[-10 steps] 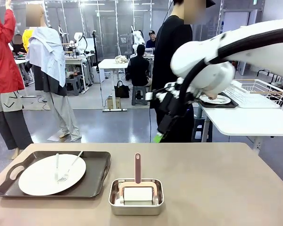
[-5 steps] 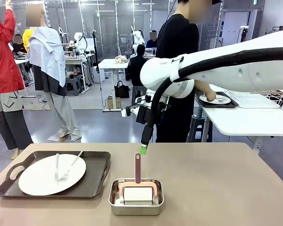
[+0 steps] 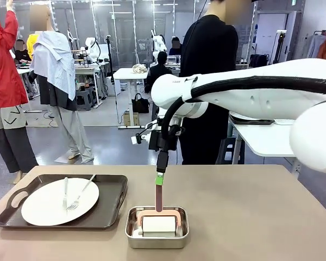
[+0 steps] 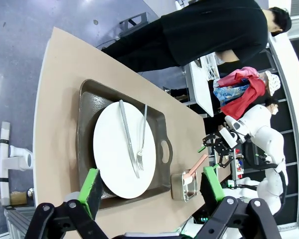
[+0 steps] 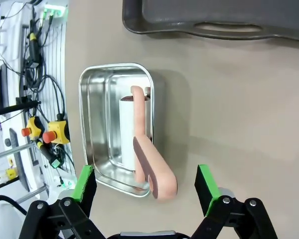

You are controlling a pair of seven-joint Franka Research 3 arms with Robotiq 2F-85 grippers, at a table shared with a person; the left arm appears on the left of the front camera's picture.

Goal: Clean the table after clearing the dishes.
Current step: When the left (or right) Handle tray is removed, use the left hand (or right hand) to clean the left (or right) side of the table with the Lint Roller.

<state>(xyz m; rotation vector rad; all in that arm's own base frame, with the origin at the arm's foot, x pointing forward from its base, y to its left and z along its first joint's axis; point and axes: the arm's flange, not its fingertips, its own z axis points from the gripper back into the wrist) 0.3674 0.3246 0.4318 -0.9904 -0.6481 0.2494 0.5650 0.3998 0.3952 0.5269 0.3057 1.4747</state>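
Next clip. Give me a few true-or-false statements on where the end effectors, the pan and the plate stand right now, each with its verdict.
1. The right end effector is at the top end of the pink handle that rises from the small rectangular steel pan. True.
2. The right end effector is shut on that handle. False: its jaws stand open, with a green pad on each side of the handle.
3. The round white plate lies on the dark brown handled tray. True.
4. The plate is bare. False: metal cutlery lies on it.
5. The left end effector grips the tray. False: it is open, with nothing between its pads.
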